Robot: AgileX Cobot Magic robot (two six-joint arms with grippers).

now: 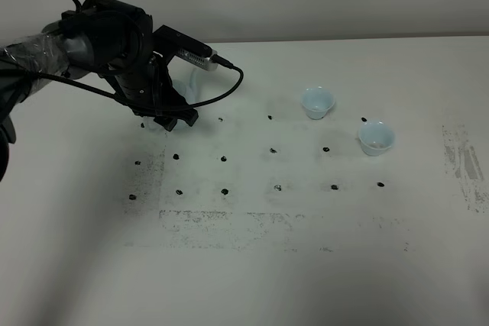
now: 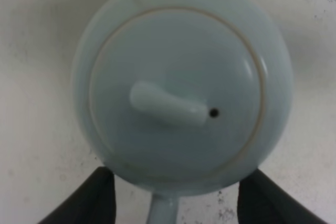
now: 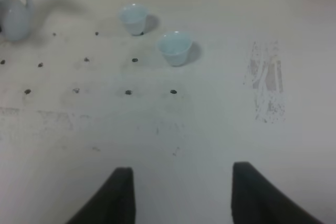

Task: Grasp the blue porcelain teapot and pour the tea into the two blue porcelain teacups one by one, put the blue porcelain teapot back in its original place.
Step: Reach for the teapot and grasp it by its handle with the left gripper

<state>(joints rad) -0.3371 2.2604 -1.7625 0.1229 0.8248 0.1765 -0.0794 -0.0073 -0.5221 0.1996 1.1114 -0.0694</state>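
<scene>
The blue porcelain teapot (image 2: 181, 87) fills the left wrist view from above, lid and knob facing the camera. In the high view it stands at the back left, mostly hidden under the left arm, with only a pale part (image 1: 188, 84) showing. My left gripper (image 2: 177, 195) (image 1: 174, 117) is open, its two dark fingers either side of the teapot's handle (image 2: 161, 211) and not closed on it. The two blue porcelain teacups (image 1: 317, 101) (image 1: 377, 137) stand upright at the right. My right gripper (image 3: 181, 198) is open and empty, high over bare table, out of the high view.
The white table (image 1: 252, 265) carries a grid of black dots (image 1: 225, 191) and scuffed patches, one near the right edge (image 1: 462, 162). The right wrist view shows the cups (image 3: 133, 18) (image 3: 175, 47) and the teapot (image 3: 14, 19) far off.
</scene>
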